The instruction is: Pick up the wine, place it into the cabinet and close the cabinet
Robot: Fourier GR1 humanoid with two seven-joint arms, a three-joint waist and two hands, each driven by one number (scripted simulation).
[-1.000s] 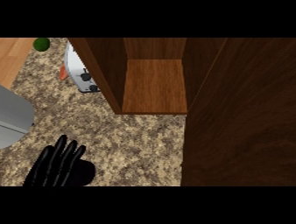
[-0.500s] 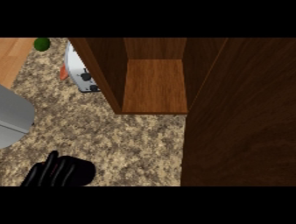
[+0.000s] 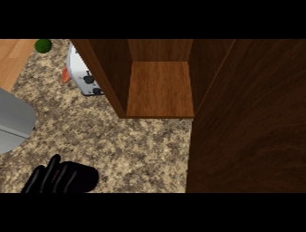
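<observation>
A: Nearest, low at the left, what is the hand [image 3: 62, 176] doing?

B: It is the left hand, just above the granite counter [image 3: 136, 145]; its fingers look curled in around the dark wine bottle, as far as I can judge; the right hand does not show at all.

A: And the wine?

B: It is at the lower left, under the left hand; its dark body shows to the right of the fingers.

A: Then how far along is the job?

B: Hard to say; the cabinet [image 3: 262, 113] stands open, its shelf bare wood with nothing on it, and the dark panel at the right is probably its door, swung toward us; judging from that, the wine is not yet inside and the closing is not done; both steps seem left.

A: What else lies beyond the hand?

B: At the left a grey appliance [image 3: 2, 118]; farther, beside the cabinet's left wall, a white toaster [image 3: 82, 74]; at the far left, a green fruit [image 3: 43, 45] where the counter meets a wooden board [image 3: 5, 59].
</observation>
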